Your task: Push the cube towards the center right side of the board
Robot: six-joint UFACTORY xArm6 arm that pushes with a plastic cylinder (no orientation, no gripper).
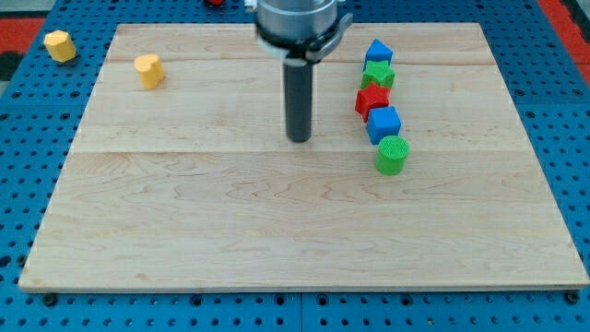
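A blue cube [383,124] sits right of the board's middle, in a column of blocks. Above it lie a red star-shaped block [371,100], a green block [378,76] and a blue block with a pointed top [377,53]. Below it stands a green cylinder [392,155]. The cube touches the red star and the green cylinder. My tip [299,139] rests on the wooden board [277,231] to the view's left of the cube, about a cube's width and a half away from it, touching no block.
A yellow block [148,70] lies at the board's upper left. Another yellow block [60,45] lies off the board on the blue pegboard [28,166] at the view's top left. The arm's grey head [295,23] hangs over the top middle.
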